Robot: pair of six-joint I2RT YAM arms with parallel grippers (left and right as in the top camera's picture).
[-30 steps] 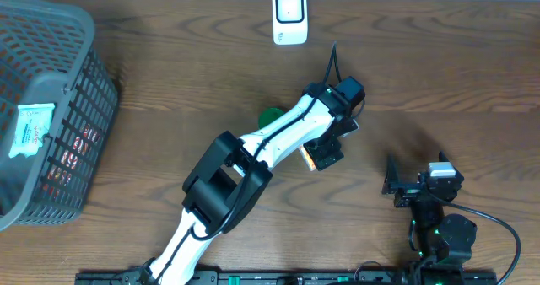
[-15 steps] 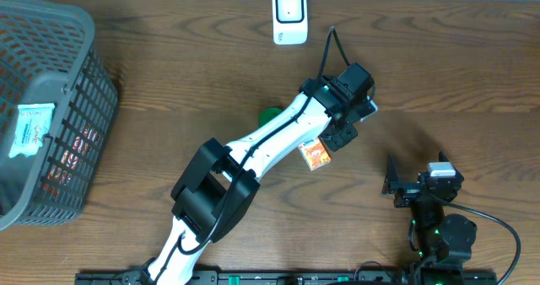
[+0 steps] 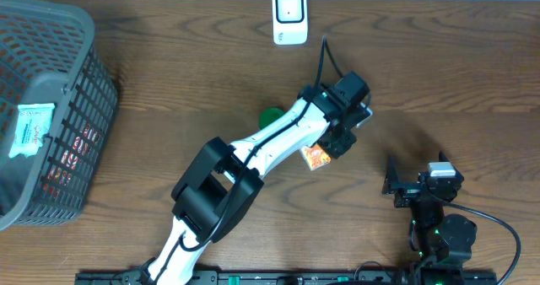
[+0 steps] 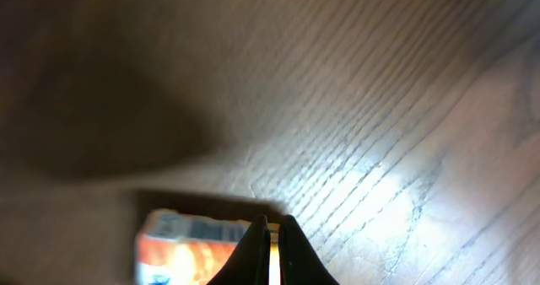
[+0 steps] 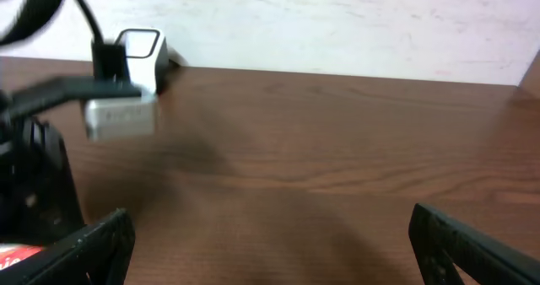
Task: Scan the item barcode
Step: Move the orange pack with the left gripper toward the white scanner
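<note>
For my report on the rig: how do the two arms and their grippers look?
The left arm has white link shells, black joints, a thin black cable along it and a green light near the wrist; the left gripper has slim black fingers. The right arm is black, with a whitish camera block, a green light and a black cable; the right gripper has broad black fingers.

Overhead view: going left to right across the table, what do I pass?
Grey basket → scanner → orange packet → right pincer
</note>
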